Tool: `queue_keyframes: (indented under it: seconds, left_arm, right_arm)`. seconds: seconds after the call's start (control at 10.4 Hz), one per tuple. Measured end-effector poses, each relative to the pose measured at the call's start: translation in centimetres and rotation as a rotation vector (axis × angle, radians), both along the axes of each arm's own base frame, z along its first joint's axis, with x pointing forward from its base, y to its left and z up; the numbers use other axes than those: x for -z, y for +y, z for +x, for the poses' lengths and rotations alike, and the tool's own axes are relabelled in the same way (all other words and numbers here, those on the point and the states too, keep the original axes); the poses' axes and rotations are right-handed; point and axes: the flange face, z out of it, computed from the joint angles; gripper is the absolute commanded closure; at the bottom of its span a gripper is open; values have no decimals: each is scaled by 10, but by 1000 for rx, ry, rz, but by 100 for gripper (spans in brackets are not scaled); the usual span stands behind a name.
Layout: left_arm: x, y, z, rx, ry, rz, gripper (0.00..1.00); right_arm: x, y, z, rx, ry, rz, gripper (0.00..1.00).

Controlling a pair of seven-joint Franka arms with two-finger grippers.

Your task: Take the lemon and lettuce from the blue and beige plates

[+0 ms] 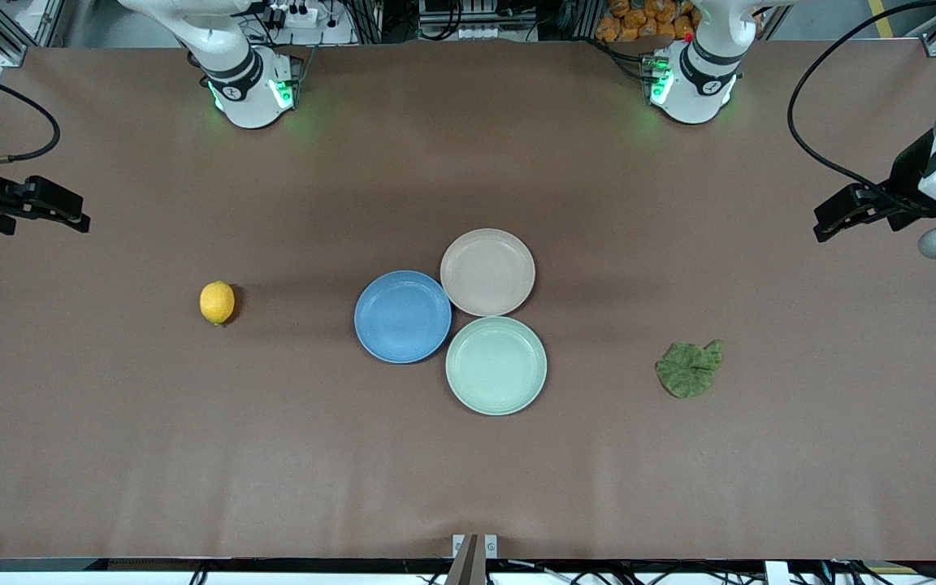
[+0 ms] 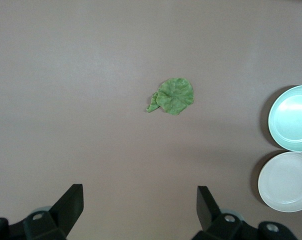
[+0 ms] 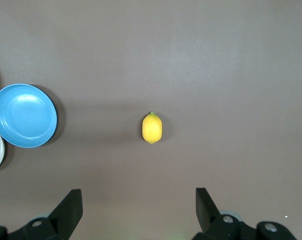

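The lemon [image 1: 217, 302] lies on the bare brown table toward the right arm's end, apart from the plates; it also shows in the right wrist view [image 3: 152, 128]. The lettuce leaf [image 1: 689, 370] lies on the bare table toward the left arm's end and shows in the left wrist view [image 2: 173, 96]. The blue plate [image 1: 402, 316] and the beige plate [image 1: 487, 271] sit side by side mid-table, both with nothing on them. My right gripper [image 1: 78, 219] [image 3: 138, 196] is open, high over the right arm's end. My left gripper [image 1: 821, 227] [image 2: 140, 192] is open, high over the left arm's end.
A mint-green plate [image 1: 496, 365] with nothing on it touches the blue and beige plates, nearer to the front camera. The two arm bases [image 1: 253, 89] [image 1: 691, 81] stand along the table's back edge.
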Motion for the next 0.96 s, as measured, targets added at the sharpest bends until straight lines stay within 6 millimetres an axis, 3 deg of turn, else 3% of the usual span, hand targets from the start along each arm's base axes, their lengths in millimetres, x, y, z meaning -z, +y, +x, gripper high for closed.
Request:
queue_keyframes:
  seconds: [0.96]
  left_arm:
    - [0, 1, 0, 61, 1, 1, 0]
  right_arm:
    - [0, 0, 1, 0, -4, 0, 0]
